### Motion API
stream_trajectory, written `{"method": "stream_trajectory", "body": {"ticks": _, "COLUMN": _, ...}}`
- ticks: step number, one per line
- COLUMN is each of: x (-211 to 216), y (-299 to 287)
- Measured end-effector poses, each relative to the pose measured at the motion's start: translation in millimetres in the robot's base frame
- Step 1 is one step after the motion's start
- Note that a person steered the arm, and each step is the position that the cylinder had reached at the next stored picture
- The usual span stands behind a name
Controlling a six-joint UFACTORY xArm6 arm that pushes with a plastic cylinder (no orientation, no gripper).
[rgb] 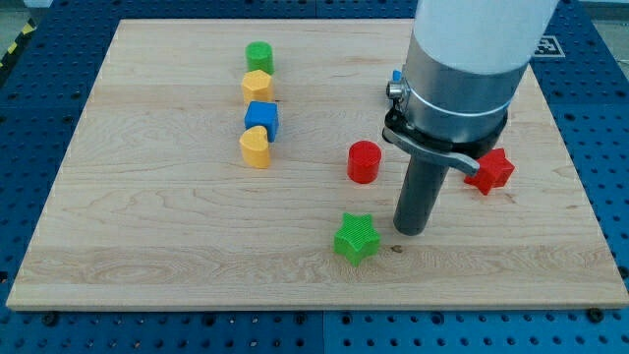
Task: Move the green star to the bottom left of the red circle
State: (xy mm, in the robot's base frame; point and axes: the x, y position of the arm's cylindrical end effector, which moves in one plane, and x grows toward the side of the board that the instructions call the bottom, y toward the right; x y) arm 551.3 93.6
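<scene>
- The wooden board [147, 246] carries everything; its lower-left stretch gives room for a slide toward the view's left.
- The arm's grey housing [462, 79] fills the view's upper right and partly hides the red star [491, 170], so I cannot see all of what lies behind it.
- A column of four blocks stands well apart at the view's upper left: green cylinder [259, 56], yellow hexagon-like block [257, 86], blue cube [262, 119], yellow heart-like block [256, 147]. They play no part here and should stay untouched.
- The red circle [364, 161] sits near the board's middle; the target spot is below it and to the view's left.
- The green star [356, 238] lies almost straight below the red circle, so it seems only a short leftward shift away from its goal.
- My tip [410, 231] is a bare rod with nothing to open or close; it stands just beside the star on the view's right, with a small gap, not clearly touching.
- To do this well, I judge a slow push toward the view's left through the star's centre is best; an off-centre contact on a point could spin it or send it upward into the red circle.
</scene>
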Motion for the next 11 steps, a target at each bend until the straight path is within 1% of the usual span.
{"method": "stream_trajectory", "body": {"ticks": 1, "x": 25.9, "y": 0.0}}
{"method": "stream_trajectory", "body": {"ticks": 2, "x": 26.4, "y": 0.0}}
{"method": "stream_trajectory", "body": {"ticks": 5, "x": 39.4, "y": -43.1}}
{"method": "stream_trajectory", "body": {"ticks": 7, "x": 24.1, "y": -58.1}}
{"method": "stream_trajectory", "body": {"ticks": 9, "x": -8.3, "y": -68.9}}
{"method": "stream_trajectory", "body": {"ticks": 10, "x": -13.1, "y": -68.4}}
{"method": "stream_trajectory", "body": {"ticks": 11, "x": -9.4, "y": -37.2}}
